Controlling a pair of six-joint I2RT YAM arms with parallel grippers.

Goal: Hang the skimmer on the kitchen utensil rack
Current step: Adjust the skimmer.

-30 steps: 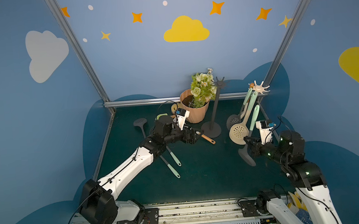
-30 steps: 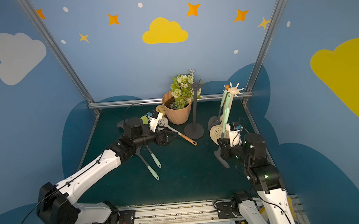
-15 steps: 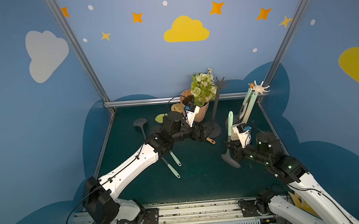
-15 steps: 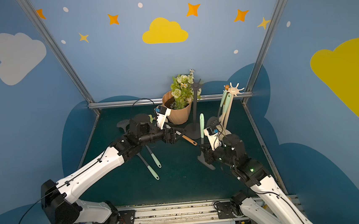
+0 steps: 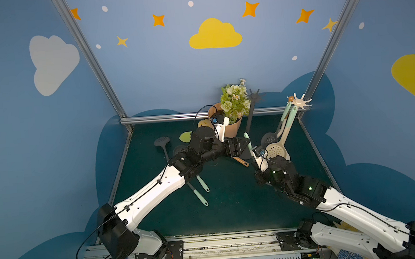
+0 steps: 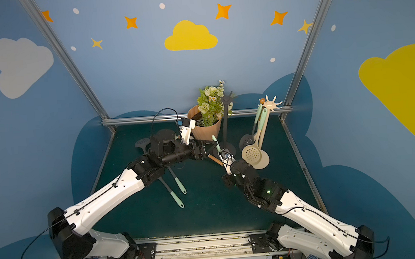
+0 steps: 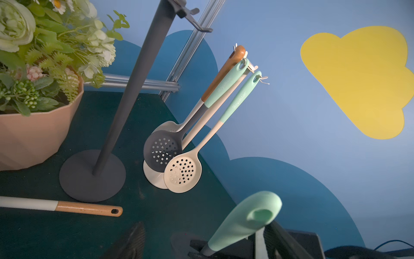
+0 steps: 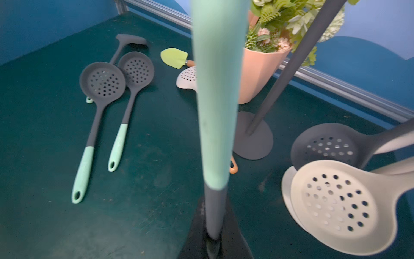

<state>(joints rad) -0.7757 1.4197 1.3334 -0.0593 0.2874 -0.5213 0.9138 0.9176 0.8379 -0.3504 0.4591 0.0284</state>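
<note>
Two hands: right hand [image 8: 212,235] clamps skimmer [image 8: 215,89] grey shaft; left hand [image 5: 244,147] apart around mint handle.

I have the skimmer [image 8: 215,89] standing nearly upright, its mint-green handle up with the hanging hole at the tip. Its dark grey shaft is clamped low in the right end effector [image 8: 212,233], and the head is hidden from me. Just behind it stands the dark grey utensil rack [image 7: 125,89], a slim pole on a round base on the desk [image 8: 44,157]. The cream utensil rack [image 5: 299,101] stands in the back right corner.
</note>
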